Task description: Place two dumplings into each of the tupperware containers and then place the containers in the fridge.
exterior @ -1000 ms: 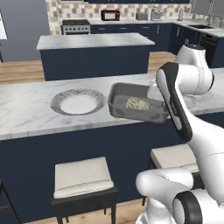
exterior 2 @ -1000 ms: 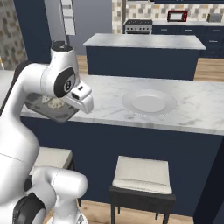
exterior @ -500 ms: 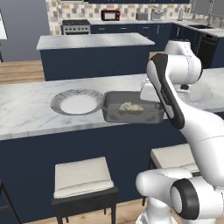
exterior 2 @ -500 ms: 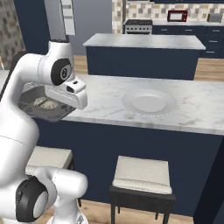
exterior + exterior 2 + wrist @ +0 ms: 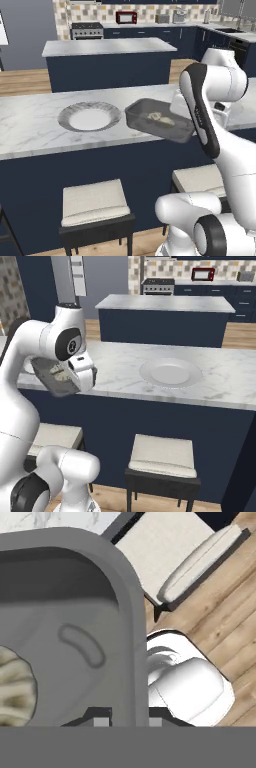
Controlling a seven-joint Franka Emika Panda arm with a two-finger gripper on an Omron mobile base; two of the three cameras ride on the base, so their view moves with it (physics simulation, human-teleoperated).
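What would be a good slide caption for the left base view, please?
Pincer shut on the rim of a tupperware container holding dumplings, lifted beside a round plate.

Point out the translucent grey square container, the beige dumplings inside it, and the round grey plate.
Translucent grey square container (image 5: pixel 145 121): left base view, near wall.
Beige dumplings (image 5: pixel 160 118): left base view, top of the pile.
Round grey plate (image 5: pixel 171 372): right base view, centre.

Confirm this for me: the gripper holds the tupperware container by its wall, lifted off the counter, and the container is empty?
Not empty. The gripper does hold the tupperware container by its wall, lifted off the counter, but dumplings lie inside, as the left base view shows.
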